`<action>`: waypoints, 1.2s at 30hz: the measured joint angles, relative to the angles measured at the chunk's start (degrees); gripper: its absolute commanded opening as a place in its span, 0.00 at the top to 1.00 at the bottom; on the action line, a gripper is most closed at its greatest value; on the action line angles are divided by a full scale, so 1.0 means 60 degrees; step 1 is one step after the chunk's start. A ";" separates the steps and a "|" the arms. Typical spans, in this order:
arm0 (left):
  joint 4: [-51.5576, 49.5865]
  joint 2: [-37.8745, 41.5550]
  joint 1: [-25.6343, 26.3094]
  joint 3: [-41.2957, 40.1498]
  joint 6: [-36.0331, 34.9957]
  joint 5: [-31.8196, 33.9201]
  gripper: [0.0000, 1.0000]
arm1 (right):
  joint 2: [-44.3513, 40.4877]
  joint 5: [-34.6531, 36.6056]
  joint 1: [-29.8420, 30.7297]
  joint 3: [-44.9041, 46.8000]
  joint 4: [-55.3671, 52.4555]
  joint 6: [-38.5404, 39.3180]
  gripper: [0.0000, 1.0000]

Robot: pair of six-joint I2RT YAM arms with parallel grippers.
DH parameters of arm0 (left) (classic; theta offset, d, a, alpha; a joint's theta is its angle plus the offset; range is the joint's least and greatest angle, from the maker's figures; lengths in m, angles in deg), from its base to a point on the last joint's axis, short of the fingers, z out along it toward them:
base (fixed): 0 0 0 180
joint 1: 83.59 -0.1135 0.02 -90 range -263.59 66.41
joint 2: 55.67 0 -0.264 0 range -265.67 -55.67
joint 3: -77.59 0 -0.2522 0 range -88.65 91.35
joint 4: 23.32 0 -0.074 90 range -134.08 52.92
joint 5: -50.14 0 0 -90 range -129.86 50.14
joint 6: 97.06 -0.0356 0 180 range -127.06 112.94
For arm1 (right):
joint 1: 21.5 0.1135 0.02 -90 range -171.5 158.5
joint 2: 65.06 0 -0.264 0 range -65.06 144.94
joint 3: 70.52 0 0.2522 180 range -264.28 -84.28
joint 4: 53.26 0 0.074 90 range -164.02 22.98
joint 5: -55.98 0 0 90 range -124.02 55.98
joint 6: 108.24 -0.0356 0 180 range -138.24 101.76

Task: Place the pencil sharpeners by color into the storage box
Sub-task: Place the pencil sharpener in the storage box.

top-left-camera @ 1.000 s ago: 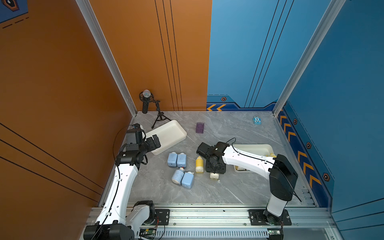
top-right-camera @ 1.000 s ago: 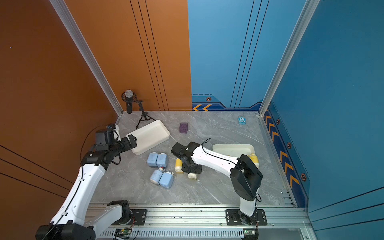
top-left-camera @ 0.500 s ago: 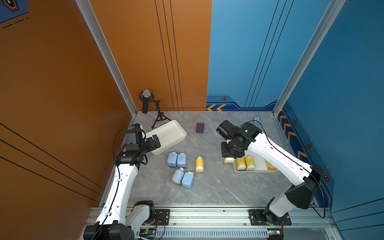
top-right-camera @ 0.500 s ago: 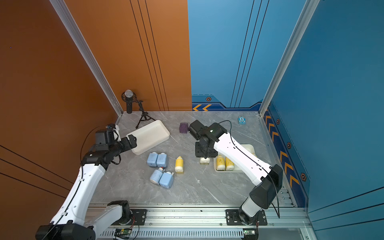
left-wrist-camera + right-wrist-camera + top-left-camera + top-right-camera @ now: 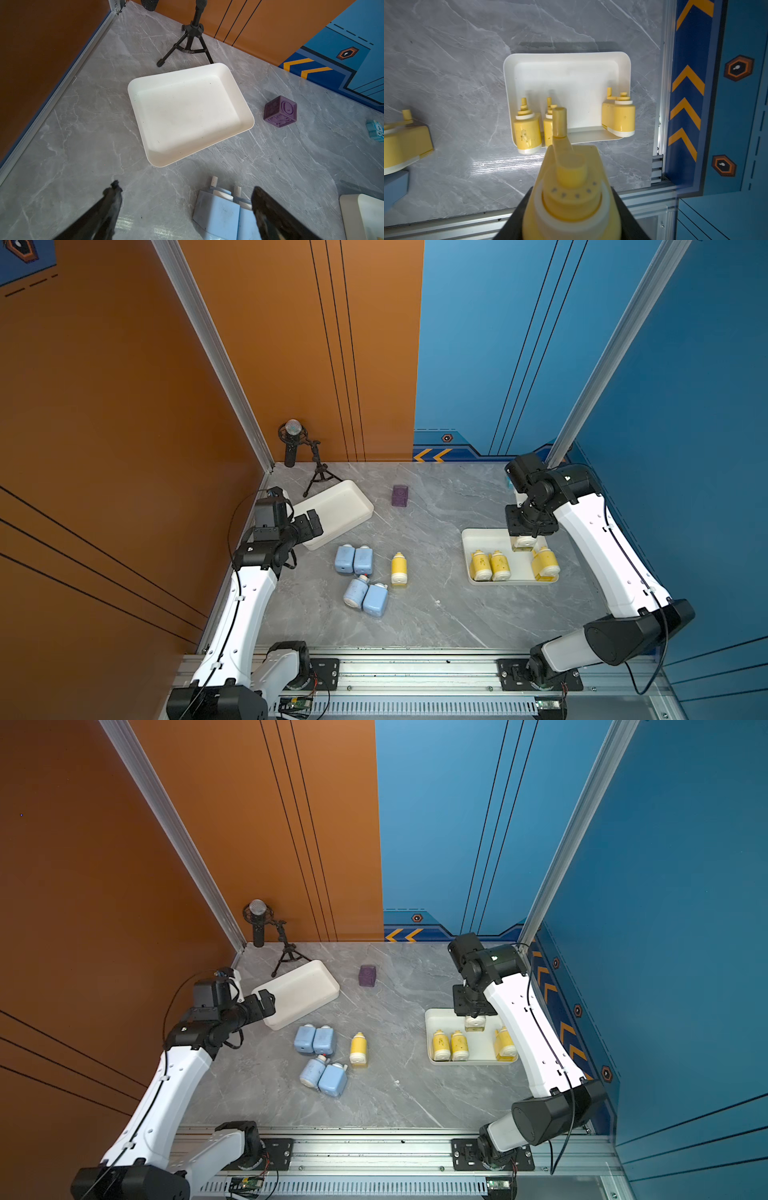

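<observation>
the right fingers (image 5: 524, 533) are closed partway round a yellow sharpener (image 5: 571, 182), pinching its body from both sides, crank end pointing away from the wrist. in both top views they hold it in the air over the right tray (image 5: 466, 549). the left fingers (image 5: 314, 522) are spread wide with nothing between them, held by the near edge of the left tray (image 5: 133, 104).

three more yellow ones lie in the right tray: a pair of yellow sharpeners (image 5: 480, 566) side by side at its near left, and a single yellow sharpener (image 5: 546, 564) against its right wall. a loose yellow sharpener (image 5: 399, 569) lies on the surface (image 5: 436, 614) between the trays, just beside four blue sharpeners (image 5: 363, 560) in two touching pairs. a purple block (image 5: 400, 495) sits beyond them, and a microphone on a tripod (image 5: 293, 441) stands in the far left corner.

a second ago the right arm reached low at mid-surface, next to the loose yellow sharpener. since then it has swung across to the tray with its load. the left arm has not moved.
</observation>
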 measured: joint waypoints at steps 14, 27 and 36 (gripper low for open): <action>-0.0004 -0.0106 0.0149 0.0000 -0.0102 0.0131 0.02 | 0.0718 0.0160 -0.1872 0.2277 0.1344 0.1333 0.82; -0.0004 -0.0262 0.0149 0.0000 -0.0106 0.0131 0.02 | 0.1887 0.0102 -0.2106 0.3395 0.3067 0.1552 0.81; -0.0004 -0.0270 0.0149 0.0000 -0.0106 0.0131 0.02 | 0.2036 0.0098 -0.2262 0.4153 0.4047 0.1592 0.81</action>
